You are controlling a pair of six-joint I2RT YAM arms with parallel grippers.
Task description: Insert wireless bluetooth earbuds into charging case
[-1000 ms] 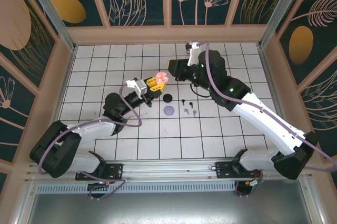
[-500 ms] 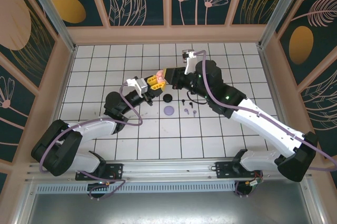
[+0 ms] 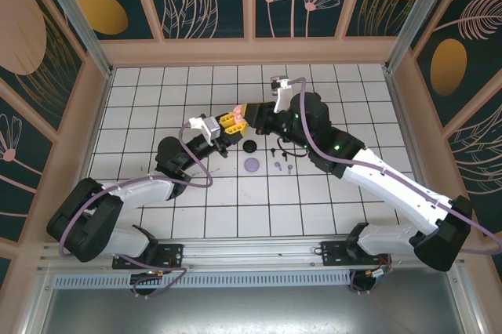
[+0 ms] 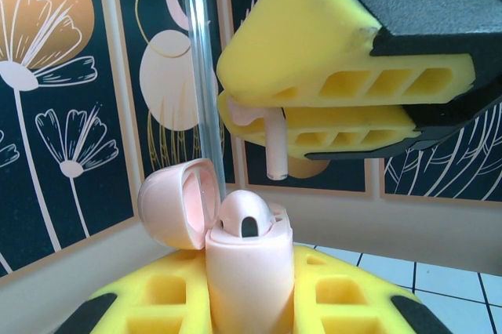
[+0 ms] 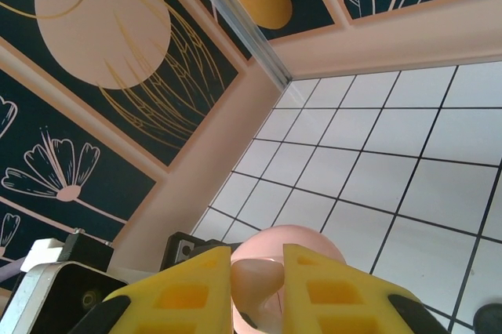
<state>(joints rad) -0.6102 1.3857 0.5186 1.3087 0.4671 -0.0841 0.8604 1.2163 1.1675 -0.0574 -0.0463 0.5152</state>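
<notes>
Left fingers [image 4: 157, 303] are clamped on the pink case [image 4: 249, 271], which stands upright with its lid [image 4: 179, 207] swung open to one side. Right fingers [image 4: 337, 36] pinch a pink earbud [image 4: 274, 154] right above it, long axis vertical, stem down. In the left wrist view the stem tip hangs just above the open socket [image 4: 248, 226], slightly off to its right and not touching. I judge the right arm needs a small sideways correction, then a straight descent.

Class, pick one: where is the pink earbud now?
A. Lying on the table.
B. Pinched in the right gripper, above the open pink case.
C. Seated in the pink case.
B: the earbud hangs stem-down from the right gripper, clear of the open case below it.
</notes>
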